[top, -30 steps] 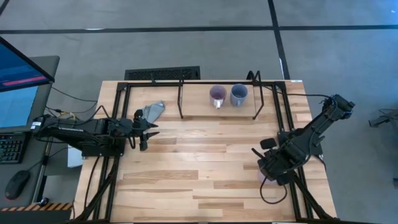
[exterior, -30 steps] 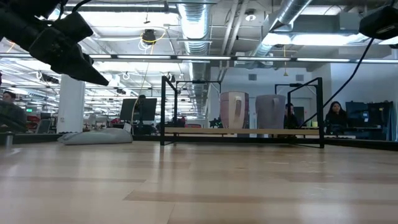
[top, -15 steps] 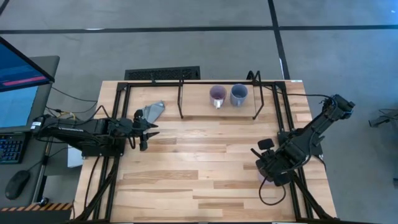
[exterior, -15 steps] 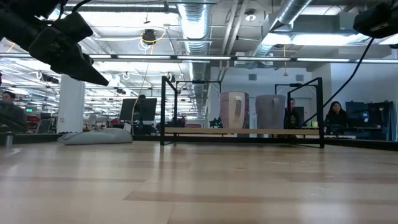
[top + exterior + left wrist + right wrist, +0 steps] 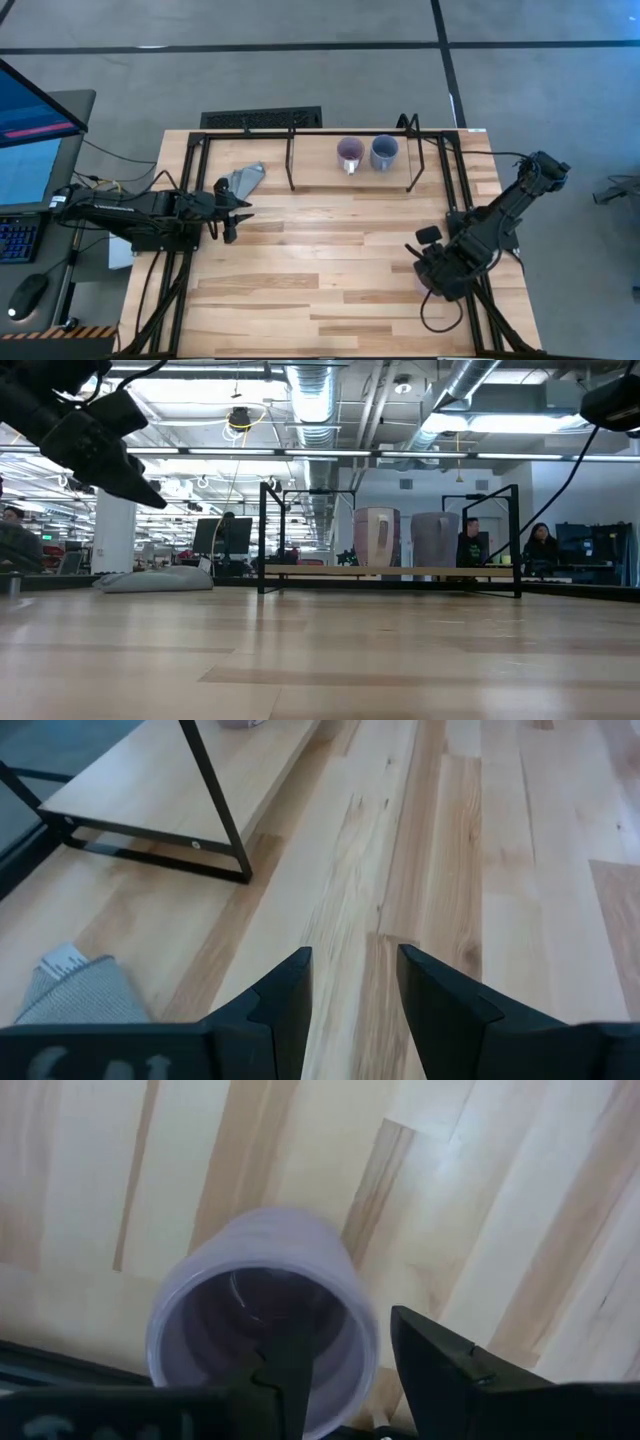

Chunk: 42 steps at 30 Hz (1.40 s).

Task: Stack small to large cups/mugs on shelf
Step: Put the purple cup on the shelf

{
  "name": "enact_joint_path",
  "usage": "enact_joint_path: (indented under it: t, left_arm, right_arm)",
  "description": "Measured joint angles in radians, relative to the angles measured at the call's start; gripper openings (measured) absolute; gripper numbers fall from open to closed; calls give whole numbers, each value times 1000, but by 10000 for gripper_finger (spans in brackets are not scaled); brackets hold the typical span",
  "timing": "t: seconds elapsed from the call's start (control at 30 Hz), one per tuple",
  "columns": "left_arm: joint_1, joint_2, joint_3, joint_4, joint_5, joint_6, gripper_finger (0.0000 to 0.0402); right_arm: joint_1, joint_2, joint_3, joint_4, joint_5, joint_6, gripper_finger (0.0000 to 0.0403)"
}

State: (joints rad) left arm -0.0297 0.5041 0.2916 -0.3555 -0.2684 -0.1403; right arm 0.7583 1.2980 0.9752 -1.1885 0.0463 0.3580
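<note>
Item: right gripper (image 5: 335, 1365), lower right of the high view, has edged lower, fingers spread astride the pale lilac mug's (image 5: 262, 1315) rim, not yet pinching; two mugs already on the shelf (image 5: 300, 160); left gripper (image 5: 355, 990) spread, idle.

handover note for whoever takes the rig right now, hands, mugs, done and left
Left hand: open, empty, hanging above the table's left side near the grey wedge.
Right hand: one finger inside the pale lilac mug, one outside, low over the table's right front; grip not confirmed.
Purple mug and blue-grey mug: upright, side by side on the shelf.
Done: two mugs shelved.
Left: shelve the lilac mug.
</note>
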Motion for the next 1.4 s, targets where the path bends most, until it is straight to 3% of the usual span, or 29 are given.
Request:
enact_joint_path:
  t: [0.7,1.4]
  left_arm:
    - [0,0,0,7,0,0,139]
    - [0,0,0,6,0,-1,139]
  right_arm:
    - [19,0,-1,14,42,0,159]
    - [-25,0,-131,129,39,68,159]
